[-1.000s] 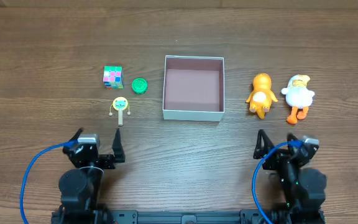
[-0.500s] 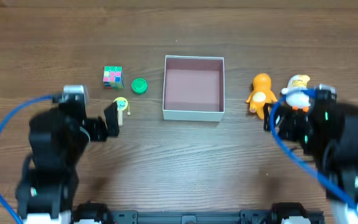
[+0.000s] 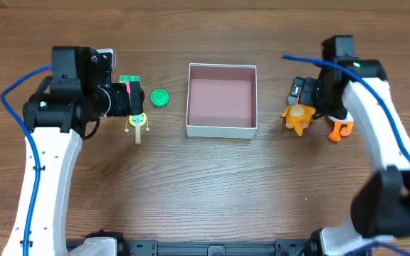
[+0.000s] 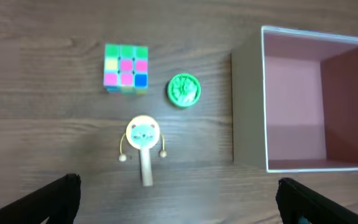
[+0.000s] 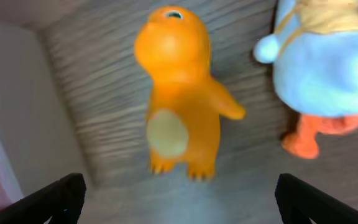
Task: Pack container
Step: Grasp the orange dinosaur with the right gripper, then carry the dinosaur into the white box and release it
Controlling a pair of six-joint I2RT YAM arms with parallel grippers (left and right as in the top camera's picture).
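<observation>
The container [image 3: 221, 131], a square white box with a pink-brown inside, sits at the table's middle and holds nothing; its wall also shows in the left wrist view [image 4: 247, 112]. My left gripper [image 3: 130, 99] is open and empty, hovering over a colourful cube [image 4: 126, 68], a green disc [image 4: 184, 90] and a yellow rattle [image 4: 143, 138]. Its fingertips [image 4: 179, 205] are wide apart. My right gripper [image 3: 299, 92] is open and empty above an orange toy [image 5: 176, 93], with its fingertips [image 5: 179, 205] spread. A white duck toy [image 5: 325, 68] lies right of the orange toy.
The disc [image 3: 160, 97] and rattle [image 3: 139, 122] lie just left of the container; the cube [image 3: 129, 80] is partly under my left arm. The orange toy [image 3: 297, 115] lies right of the container. The duck's orange feet [image 3: 339, 131] show under my right arm.
Both arms have swung up from the table's front edge: the left now over the cube and rattle, the right over the orange toy and duck. No toy has moved.
</observation>
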